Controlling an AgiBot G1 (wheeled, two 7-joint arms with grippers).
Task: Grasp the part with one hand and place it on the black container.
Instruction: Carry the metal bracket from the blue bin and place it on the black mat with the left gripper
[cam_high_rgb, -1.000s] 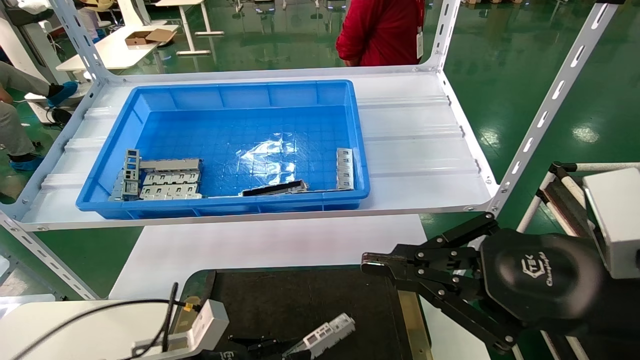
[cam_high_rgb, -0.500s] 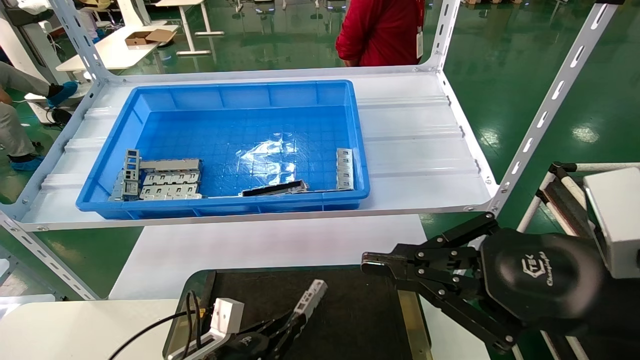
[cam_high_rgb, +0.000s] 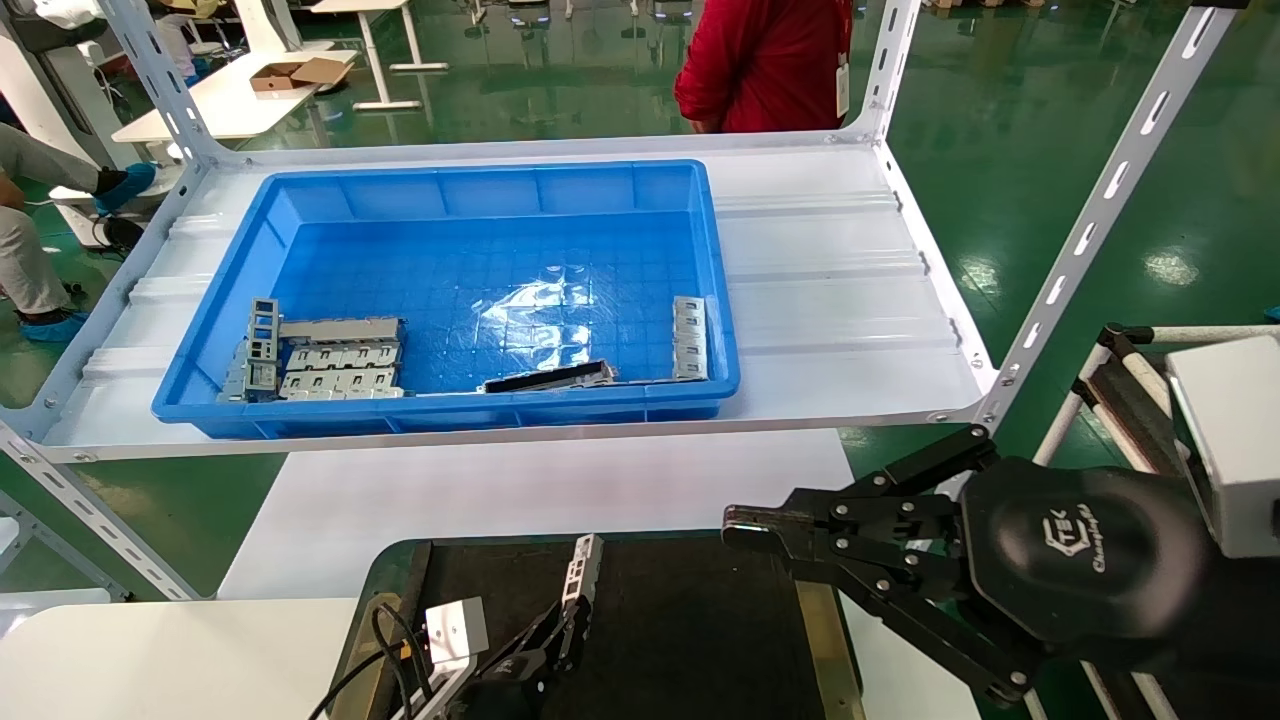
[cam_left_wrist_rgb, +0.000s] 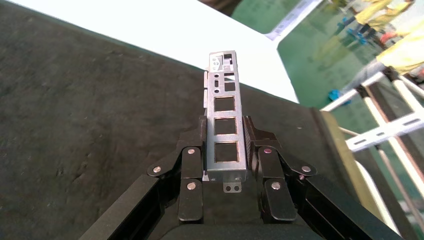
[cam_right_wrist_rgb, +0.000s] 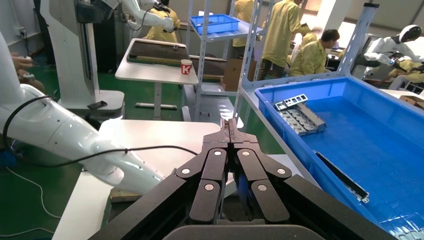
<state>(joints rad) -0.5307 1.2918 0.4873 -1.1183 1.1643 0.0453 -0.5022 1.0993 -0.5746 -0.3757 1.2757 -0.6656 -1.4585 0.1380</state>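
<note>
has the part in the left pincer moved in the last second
Yes. The part, clamped in the left pincer, has gone from being held higher above the near edge of the black container to slanting low over it, farther toward the blue bin.

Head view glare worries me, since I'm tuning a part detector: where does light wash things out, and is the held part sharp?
Head view: a white glare patch on the blue bin floor, and shine on the green floor. Left wrist view: the part between the left gripper fingers is sharp, evenly lit against the black container.
</note>
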